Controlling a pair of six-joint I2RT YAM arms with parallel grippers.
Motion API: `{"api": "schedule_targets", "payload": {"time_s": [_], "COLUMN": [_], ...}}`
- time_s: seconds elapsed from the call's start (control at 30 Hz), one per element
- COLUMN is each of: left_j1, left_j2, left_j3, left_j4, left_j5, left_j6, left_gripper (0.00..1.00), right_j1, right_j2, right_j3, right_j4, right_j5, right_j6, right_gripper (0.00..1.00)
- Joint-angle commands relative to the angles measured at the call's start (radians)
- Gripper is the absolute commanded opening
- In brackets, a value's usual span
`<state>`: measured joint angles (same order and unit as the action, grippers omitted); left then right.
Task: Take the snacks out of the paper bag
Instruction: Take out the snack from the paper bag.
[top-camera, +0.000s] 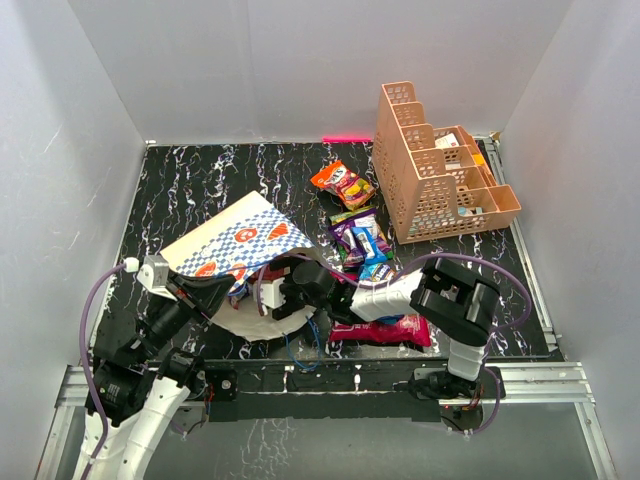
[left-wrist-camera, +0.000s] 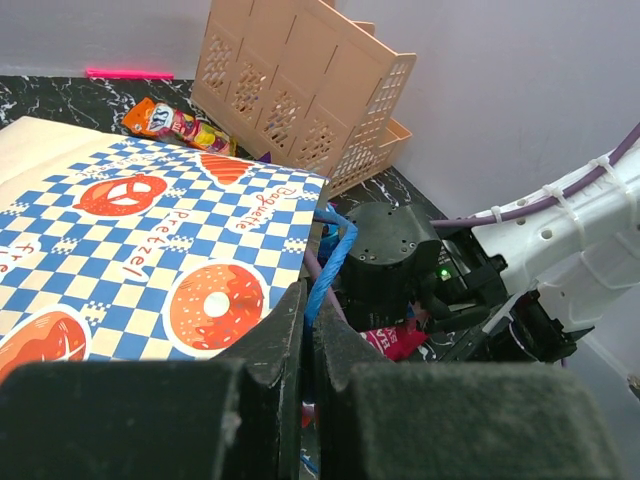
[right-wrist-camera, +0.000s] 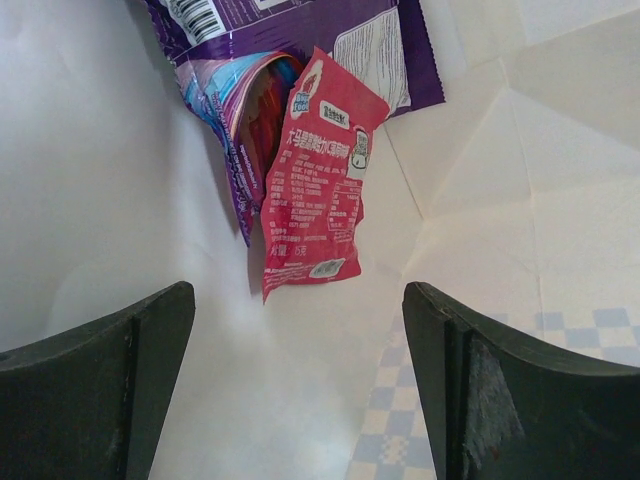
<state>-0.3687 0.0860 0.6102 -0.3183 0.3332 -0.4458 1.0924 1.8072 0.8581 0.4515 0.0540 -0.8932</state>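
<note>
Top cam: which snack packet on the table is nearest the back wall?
The orange foil packet, alone beside the orange plastic lattice rack; the rest lie farther forward.

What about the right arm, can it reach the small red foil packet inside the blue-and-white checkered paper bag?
Likely yes: the right gripper is open inside the paper bag, with the small red foil packet lying straight ahead and nothing in between.

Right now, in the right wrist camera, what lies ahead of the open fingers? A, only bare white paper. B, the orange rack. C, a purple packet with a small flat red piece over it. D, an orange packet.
C: the purple packet and the small flat red piece overlapping it lie on the white inside of the paper bag, ahead of the right gripper, its jaws open.
</note>
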Motion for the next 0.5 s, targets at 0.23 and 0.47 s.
{"api": "schedule_targets", "payload": {"time_s": [0.23, 0.47], "left_j1": [-0.002, -0.003], "left_j2": [-0.022, -0.026], "left_j3": [-0.019, -0.023], "left_j4": [0.020, 0.033], "left_j5": [0.008, 0.047], "left_j6": [-0.012, -0.015], "left_gripper": [0.00, 0.00], "right_j1": [-0.004, -0.008], "right_j2": [0.106, 0.164], "right_j3": [0.106, 0.156], "right_j4": [0.076, 0.072], "right_j5": [0.064, 0.078], "right_j6": [-0.081, -0.106], "right_gripper": [0.77, 0.61]}}
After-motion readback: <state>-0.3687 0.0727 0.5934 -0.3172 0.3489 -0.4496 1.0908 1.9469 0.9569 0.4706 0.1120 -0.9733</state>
